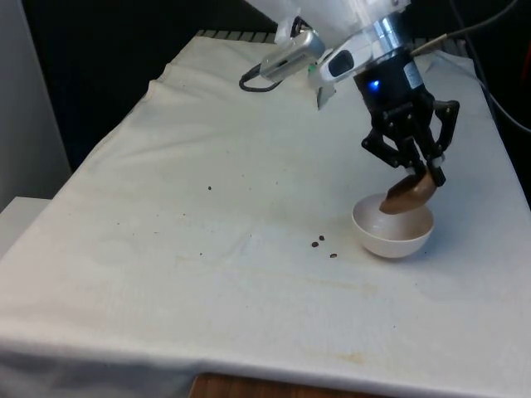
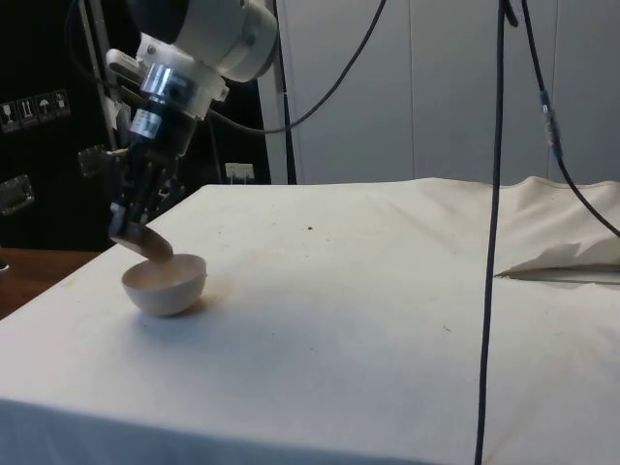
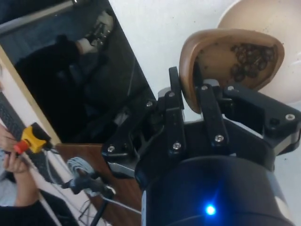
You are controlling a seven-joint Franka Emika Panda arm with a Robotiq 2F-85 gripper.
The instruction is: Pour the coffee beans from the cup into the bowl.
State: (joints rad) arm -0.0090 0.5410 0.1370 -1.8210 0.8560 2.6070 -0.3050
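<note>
A white bowl [image 1: 392, 233] [image 2: 165, 286] [image 3: 273, 19] sits on the white cloth at the front view's right. My gripper [image 1: 421, 177] [image 2: 129, 226] [image 3: 203, 82] is shut on the rim of a brown cup [image 1: 408, 193] [image 2: 145, 242] [image 3: 225, 59], which is tilted steeply with its mouth over the bowl. In the wrist view, coffee beans [image 3: 249, 59] are piled against the low side of the cup, near its lip and above the bowl's inside.
A few spilled beans [image 1: 323, 245] lie on the cloth just to the front view's left of the bowl, and one more [image 1: 209, 188] lies further left. A black cable [image 2: 494, 232] hangs in front of the side view. A person's hand [image 3: 14, 155] holds a tool beyond the table edge.
</note>
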